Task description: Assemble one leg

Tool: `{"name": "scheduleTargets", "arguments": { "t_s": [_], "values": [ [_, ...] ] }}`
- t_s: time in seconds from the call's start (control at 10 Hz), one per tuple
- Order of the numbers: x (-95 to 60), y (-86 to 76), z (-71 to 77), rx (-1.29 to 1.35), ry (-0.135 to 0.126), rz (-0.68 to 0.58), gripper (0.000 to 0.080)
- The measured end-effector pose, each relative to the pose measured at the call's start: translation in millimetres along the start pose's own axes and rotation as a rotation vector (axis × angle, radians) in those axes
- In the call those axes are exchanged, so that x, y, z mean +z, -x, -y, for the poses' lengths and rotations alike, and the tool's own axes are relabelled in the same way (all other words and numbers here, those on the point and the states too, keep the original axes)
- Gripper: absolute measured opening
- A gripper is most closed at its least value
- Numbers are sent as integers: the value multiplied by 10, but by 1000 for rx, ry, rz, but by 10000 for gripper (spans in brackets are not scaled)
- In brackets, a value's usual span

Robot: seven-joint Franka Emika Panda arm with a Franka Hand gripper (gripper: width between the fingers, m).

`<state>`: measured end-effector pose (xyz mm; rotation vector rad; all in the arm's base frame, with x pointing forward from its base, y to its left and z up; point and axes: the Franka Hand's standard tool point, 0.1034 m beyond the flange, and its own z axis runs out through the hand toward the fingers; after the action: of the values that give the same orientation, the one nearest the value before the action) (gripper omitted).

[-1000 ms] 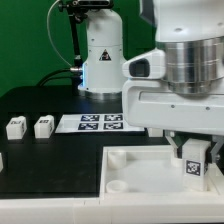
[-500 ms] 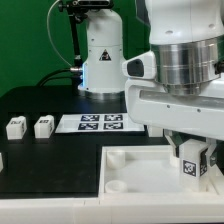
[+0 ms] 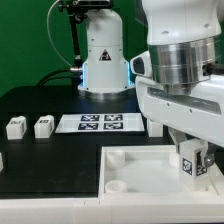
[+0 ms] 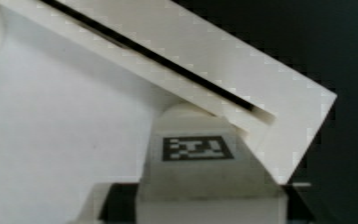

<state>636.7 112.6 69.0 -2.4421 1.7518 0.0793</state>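
My gripper [image 3: 192, 160] is shut on a leg [image 3: 190, 165], a small white block with a black-and-white marker tag facing the camera. It stands in the near right corner of the large white tray-like part [image 3: 135, 165]. In the wrist view the leg [image 4: 202, 165] sits between the dark pads, just inside the tray's raised rim [image 4: 194, 75]. Two more legs [image 3: 16, 127] [image 3: 43, 127] stand on the black table at the exterior view's left.
The marker board [image 3: 100, 123] lies flat on the table behind the tray. The robot's white base [image 3: 103, 60] stands at the back. The tray has a round corner socket [image 3: 118, 186] at its near left.
The gripper and the held leg have stayed in about the same place at the tray. The other legs have not moved.
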Motion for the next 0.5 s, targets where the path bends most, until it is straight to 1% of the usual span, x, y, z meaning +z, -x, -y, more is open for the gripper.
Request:
{"name": "scheduleTargets", "arguments": {
  "t_s": [0.2, 0.4, 0.5],
  "values": [
    [3, 4, 8, 217, -8, 3, 294],
    [10, 25, 18, 547, -56, -2, 294],
    [8, 24, 16, 631, -65, -4, 294]
  ]
}}
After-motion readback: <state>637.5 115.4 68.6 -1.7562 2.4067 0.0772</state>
